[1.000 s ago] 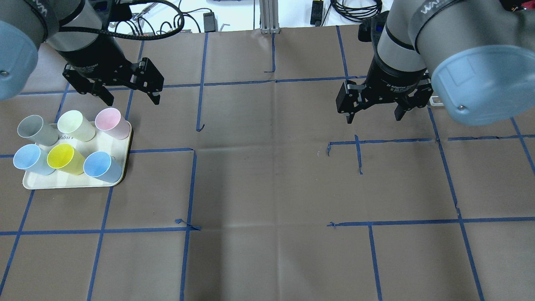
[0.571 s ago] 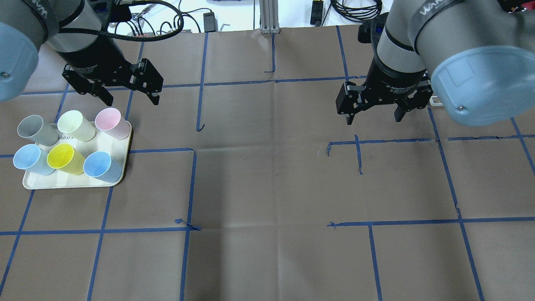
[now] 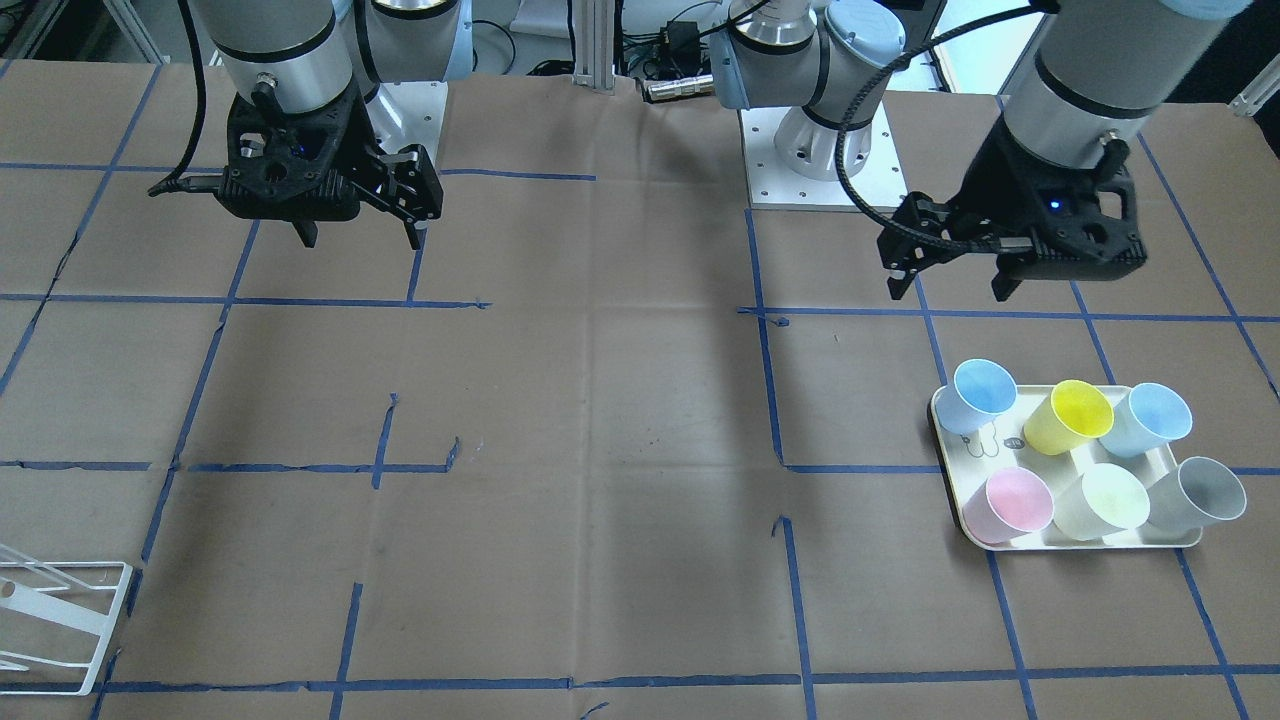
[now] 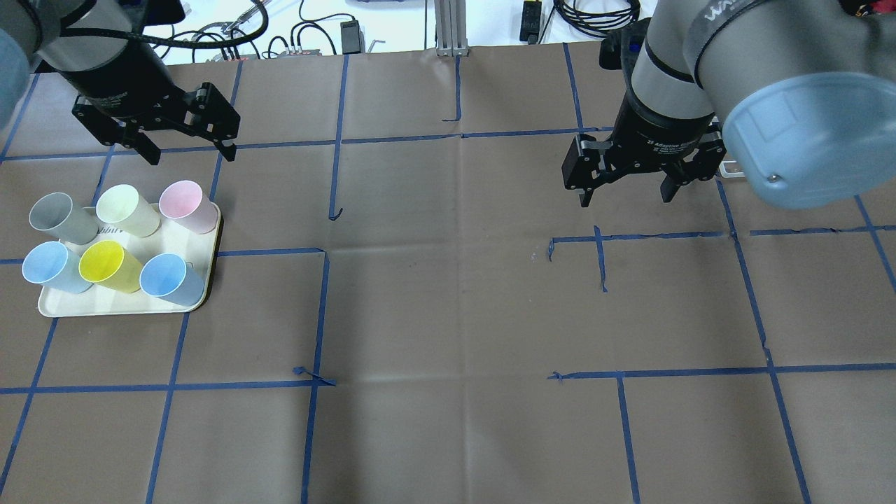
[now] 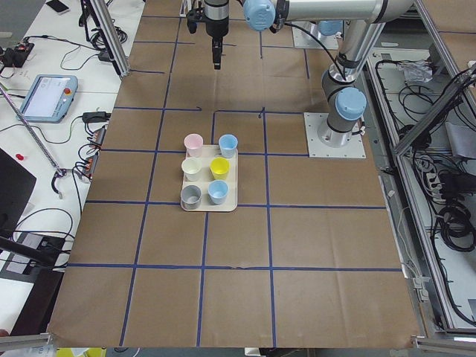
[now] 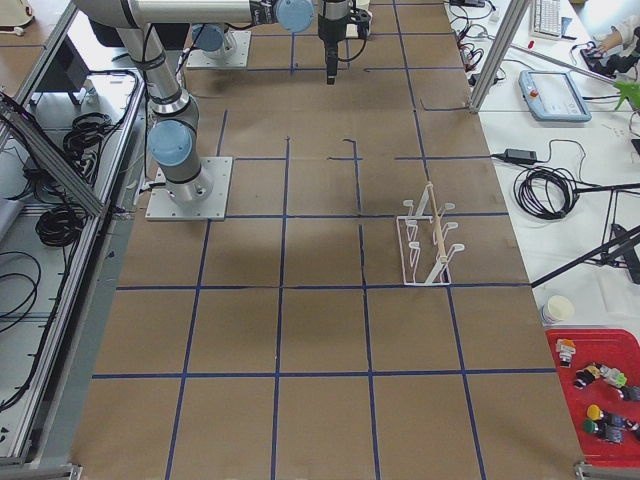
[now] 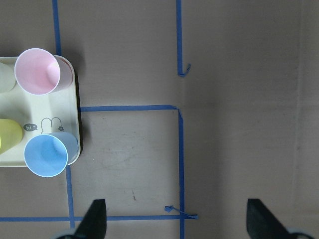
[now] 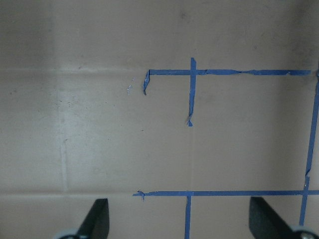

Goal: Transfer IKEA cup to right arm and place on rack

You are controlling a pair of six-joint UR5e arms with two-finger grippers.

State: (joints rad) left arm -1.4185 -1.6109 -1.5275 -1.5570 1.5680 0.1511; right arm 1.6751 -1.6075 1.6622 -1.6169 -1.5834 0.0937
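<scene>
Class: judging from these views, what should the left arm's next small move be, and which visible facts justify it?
Probably bring the left claw over the yellow cup and lower it. The claw is open and empty, it hovers just beyond the tray, and that cup is near.

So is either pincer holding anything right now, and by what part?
Nothing is held: left pincer and right pincer are both open and empty.
</scene>
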